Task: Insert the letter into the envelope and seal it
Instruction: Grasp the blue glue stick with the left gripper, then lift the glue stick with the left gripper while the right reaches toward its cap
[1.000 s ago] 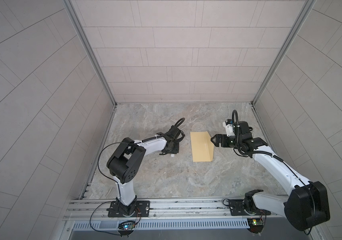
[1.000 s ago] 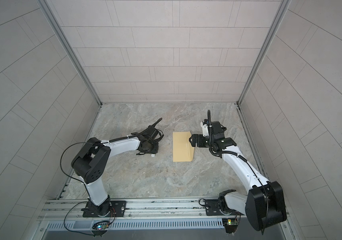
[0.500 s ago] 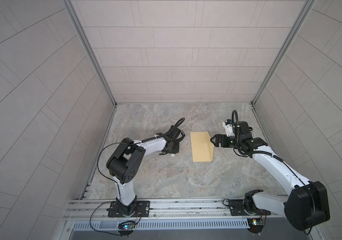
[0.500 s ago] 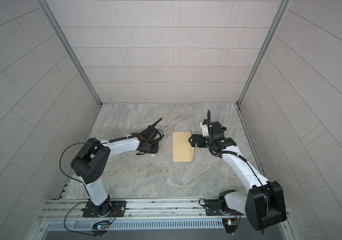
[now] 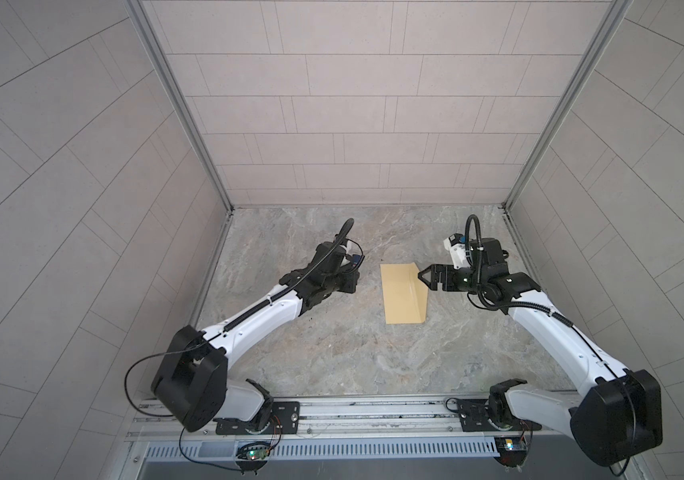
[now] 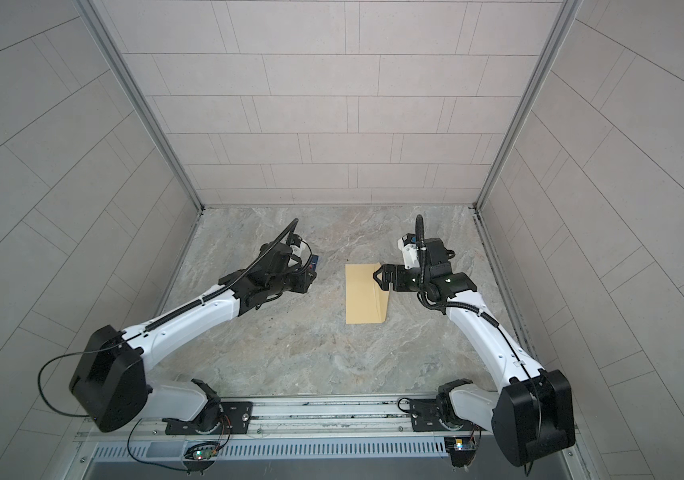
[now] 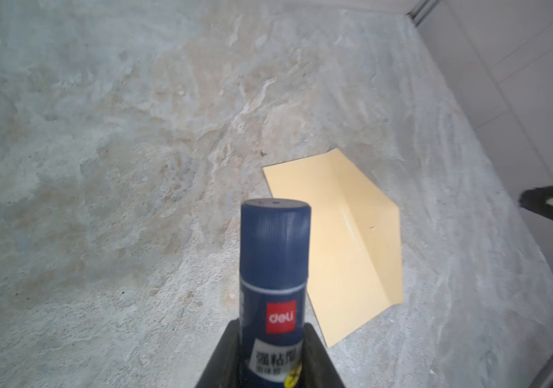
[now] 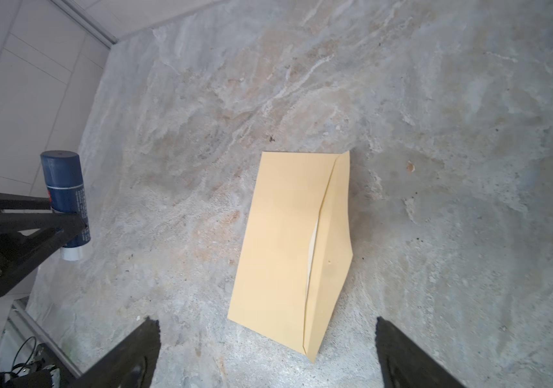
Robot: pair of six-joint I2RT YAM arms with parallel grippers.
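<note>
The envelope (image 5: 400, 299) (image 6: 363, 299) lay about in the middle of the grey marbled desk (image 5: 332, 361), with its long sides running away from the robot. Its flap (image 8: 332, 235), along the long side nearer to the right arm, was open and pointed outward, away from the body. It stood a little up and left a narrow slit. In the right wrist view a thin pale strip showed inside this slit; I could not tell for sure whether it was the letter.

The left end effector (image 5: 350, 282) (image 6: 307, 283) was to the left of the envelope and apart from it. It was closed firmly on a dark blue glue stick (image 7: 273, 268) with a red label. The two fingers clamped the lower part of the tube, and the capped end pointed out beyond the fingertips. In the right wrist view the white bottom end of the glue stick (image 8: 65, 191) came out below the fingers.

The right end effector (image 5: 419, 275) (image 6: 375, 276) was spread fully wide and held nothing. In both top views its tips were at the far right corner of the envelope, over the flap. In the right wrist view the near part of the envelope (image 8: 281, 252) lay between the two fingers (image 8: 144, 339), and neither touched the paper.
</note>
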